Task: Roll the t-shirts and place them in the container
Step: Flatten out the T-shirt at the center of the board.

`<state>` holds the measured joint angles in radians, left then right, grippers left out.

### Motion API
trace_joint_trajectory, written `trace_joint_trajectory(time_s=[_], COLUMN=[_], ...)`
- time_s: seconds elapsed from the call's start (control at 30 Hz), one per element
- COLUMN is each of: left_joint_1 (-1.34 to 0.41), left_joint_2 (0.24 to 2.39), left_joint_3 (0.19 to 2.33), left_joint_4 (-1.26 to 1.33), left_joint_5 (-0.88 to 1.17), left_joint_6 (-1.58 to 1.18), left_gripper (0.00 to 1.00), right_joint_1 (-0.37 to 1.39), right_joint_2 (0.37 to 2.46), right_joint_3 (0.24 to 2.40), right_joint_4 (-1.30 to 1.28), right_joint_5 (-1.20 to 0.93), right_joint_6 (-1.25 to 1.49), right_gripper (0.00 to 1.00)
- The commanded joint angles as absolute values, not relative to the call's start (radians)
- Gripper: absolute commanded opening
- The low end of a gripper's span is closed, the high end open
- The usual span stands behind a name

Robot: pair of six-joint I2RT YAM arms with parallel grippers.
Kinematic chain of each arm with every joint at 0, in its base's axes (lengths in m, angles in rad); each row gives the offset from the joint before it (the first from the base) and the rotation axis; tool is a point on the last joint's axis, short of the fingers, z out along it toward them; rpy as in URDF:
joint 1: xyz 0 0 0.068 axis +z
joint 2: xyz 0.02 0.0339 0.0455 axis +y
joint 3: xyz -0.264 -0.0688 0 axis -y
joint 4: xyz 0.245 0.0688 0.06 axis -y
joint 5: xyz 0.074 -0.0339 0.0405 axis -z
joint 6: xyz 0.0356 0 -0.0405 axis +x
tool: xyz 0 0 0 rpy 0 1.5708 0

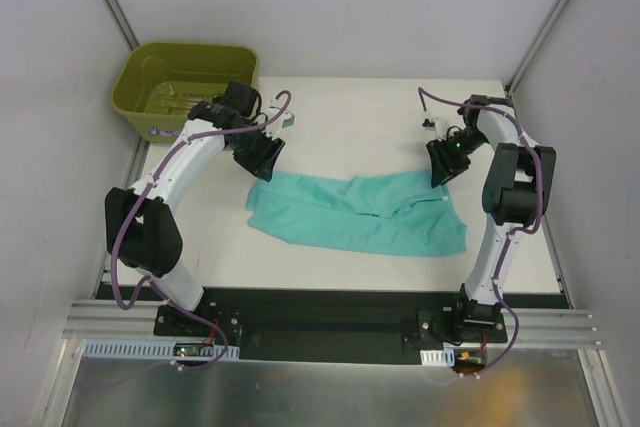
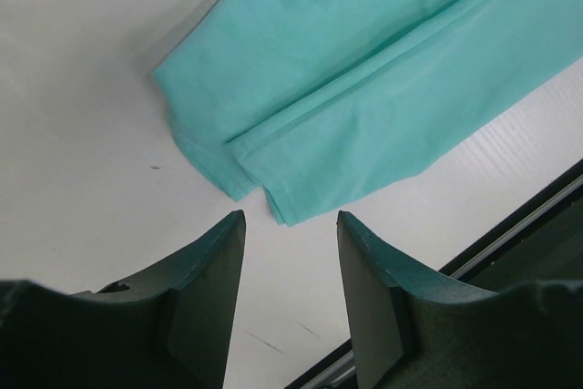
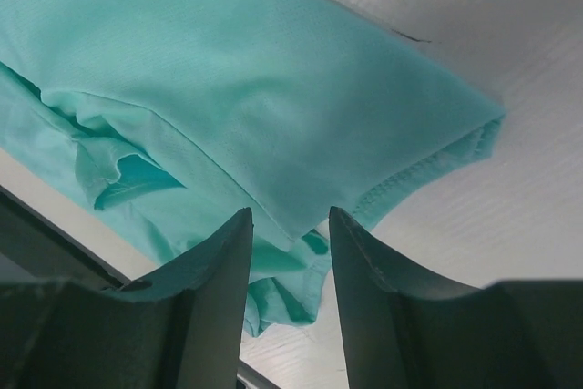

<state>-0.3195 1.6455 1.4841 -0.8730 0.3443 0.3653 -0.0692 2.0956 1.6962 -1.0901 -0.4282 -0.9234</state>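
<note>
Across the middle of the white table (image 1: 350, 112) the teal t-shirt (image 1: 355, 212) lies folded into a band, long axis left to right, bare surface beyond and before it. Over its far corners hang the left gripper (image 1: 264, 167) and right gripper (image 1: 441, 175), fingers spread and empty; an olive tub (image 1: 190, 47) sits far left.

One teal t-shirt (image 1: 360, 212), one olive tub (image 1: 185, 82) and two robot arms (image 1: 185, 162), each with a single claw, left claw (image 1: 262, 161) and right claw (image 1: 441, 175), share one white surface (image 1: 370, 117).
</note>
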Motion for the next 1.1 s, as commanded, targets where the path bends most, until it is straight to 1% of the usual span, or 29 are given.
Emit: trace_joint_trajectory(time_s=[0.0,0.13,0.33,0.4,0.6,0.7,0.73,0.8,0.83,0.9,1.0,1.07], left_joint_1=[-0.319,-0.319,-0.319,-0.319,-0.319,-0.318,-0.314,-0.313,-0.31,-0.308,-0.305,-0.302], left_joint_2=[1.624,1.62,1.609,1.609,1.609,1.6,1.598,1.597,1.598,1.603,1.606,1.609], left_joint_3=[1.496,1.496,1.476,1.474,1.479,1.476,1.474,1.47,1.468,1.466,1.466,1.47], left_joint_4=[-0.919,-0.919,-0.919,-0.917,-0.917,-0.92,-0.922,-0.922,-0.922,-0.919,-0.92,-0.919], left_joint_5=[0.301,0.291,0.288,0.29,0.273,0.268,0.268,0.27,0.27,0.272,0.276,0.276], left_joint_6=[0.402,0.396,0.399,0.399,0.403,0.411,0.411,0.413,0.413,0.41,0.413,0.416], left_gripper=[0.45,0.45,0.45,0.45,0.45,0.46,0.46,0.46,0.46,0.46,0.46,0.46], right_joint_1=[-0.057,-0.052,-0.051,-0.051,-0.023,-0.006,-0.003,-0.002,-0.002,0.023,0.04,0.044], right_joint_2=[2.111,2.109,2.089,2.089,2.105,2.108,2.108,2.105,2.103,2.105,2.099,2.088], right_joint_3=[1.741,1.744,1.715,1.706,1.677,1.664,1.658,1.643,1.638,1.631,1.621,1.612], right_joint_4=[-1.221,-1.264,-1.292,-1.279,-1.172,-1.134,-1.117,-1.103,-1.086,-1.081,-1.089,-1.089], right_joint_5=[-0.456,-0.459,-0.454,-0.44,-0.352,-0.319,-0.311,-0.302,-0.301,-0.293,-0.29,-0.298], right_joint_6=[-0.973,-0.994,-1.031,-1.029,-0.993,-0.977,-0.973,-0.963,-0.959,-0.948,-0.948,-0.956], right_gripper=[0.43,0.45,0.52,0.54,0.5,0.46,0.42,0.39,0.35,0.31,0.3,0.13])
